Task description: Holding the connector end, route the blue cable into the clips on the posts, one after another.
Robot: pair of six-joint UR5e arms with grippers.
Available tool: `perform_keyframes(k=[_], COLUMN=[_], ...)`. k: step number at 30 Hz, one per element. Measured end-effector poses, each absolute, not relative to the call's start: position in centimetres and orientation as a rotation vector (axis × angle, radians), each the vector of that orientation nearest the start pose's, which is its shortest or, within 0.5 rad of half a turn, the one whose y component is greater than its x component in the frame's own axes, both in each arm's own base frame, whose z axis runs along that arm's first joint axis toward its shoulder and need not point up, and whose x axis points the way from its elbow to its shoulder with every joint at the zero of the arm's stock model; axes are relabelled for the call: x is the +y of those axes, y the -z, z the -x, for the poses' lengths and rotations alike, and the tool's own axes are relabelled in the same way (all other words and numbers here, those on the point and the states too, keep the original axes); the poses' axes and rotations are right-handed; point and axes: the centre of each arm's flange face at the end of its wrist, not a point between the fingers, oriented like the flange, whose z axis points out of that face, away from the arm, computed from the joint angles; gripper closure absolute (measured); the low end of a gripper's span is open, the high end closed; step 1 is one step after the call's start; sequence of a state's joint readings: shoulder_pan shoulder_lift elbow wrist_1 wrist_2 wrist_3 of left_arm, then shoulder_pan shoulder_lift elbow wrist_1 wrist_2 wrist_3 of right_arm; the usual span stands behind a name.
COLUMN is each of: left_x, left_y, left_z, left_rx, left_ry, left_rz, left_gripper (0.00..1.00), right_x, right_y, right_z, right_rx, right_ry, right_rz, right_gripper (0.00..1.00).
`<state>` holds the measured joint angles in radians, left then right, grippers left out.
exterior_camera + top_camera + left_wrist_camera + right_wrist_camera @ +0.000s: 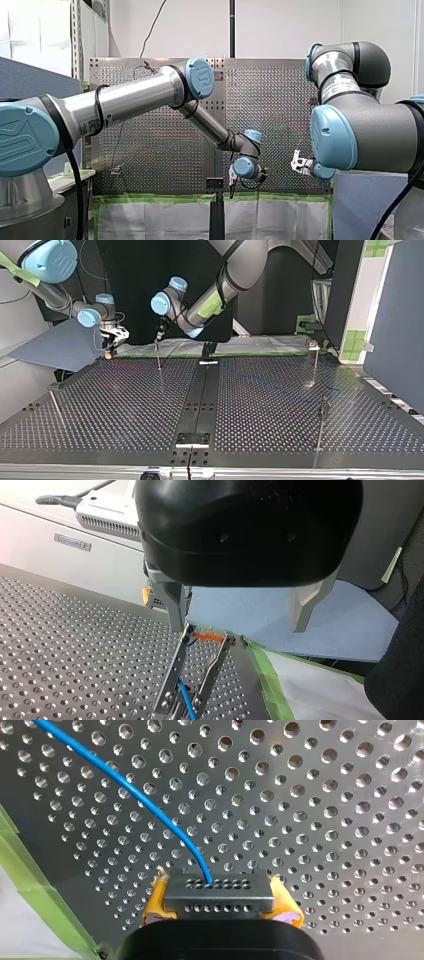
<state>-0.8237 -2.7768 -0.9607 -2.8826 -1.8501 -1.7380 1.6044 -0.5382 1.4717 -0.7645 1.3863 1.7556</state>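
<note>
My left gripper, fingers wide apart; my right gripper, yellow-padded fingers tight on the connector.

The table is a dark metal plate covered in small holes, split down its middle by a black strip with a bracket at the end nearest the top view's camera. Thin posts stand on it: a leaning left post, a far post, a right post and a near-right post. Green tape lines the far edge.
</note>
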Motion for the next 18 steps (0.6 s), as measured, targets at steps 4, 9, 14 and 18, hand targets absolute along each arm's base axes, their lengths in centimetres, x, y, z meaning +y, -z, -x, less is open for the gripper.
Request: perform_keyframes(k=[4,9,14,18], left_x=[-64.27,-64.16,-64.27,-64.45], left_y=[3.23,3.26,3.22,3.09], left_z=[-45.11,-45.00,-44.73,-44.63], left_rx=[1.869,1.872,1.860,1.844], left_ry=[0.400,0.378,0.344,0.329], left_rz=[-0.430,-0.437,-0.445,-0.428], left_gripper=[0.00,0.00,0.00,0.00], right_x=[-67.24,-67.21,-67.23,-67.25], right_y=[4.98,5.00,4.97,4.94], right_z=[-17.46,-17.54,-17.63,-17.71], right_rx=[-1.396,-1.394,-1.395,-1.398], right_ry=[-1.418,-1.426,-1.438,-1.453], right_rz=[-1.407,-1.414,-1.417,-1.416], right_gripper=[1.00,1.00,1.00,1.00])
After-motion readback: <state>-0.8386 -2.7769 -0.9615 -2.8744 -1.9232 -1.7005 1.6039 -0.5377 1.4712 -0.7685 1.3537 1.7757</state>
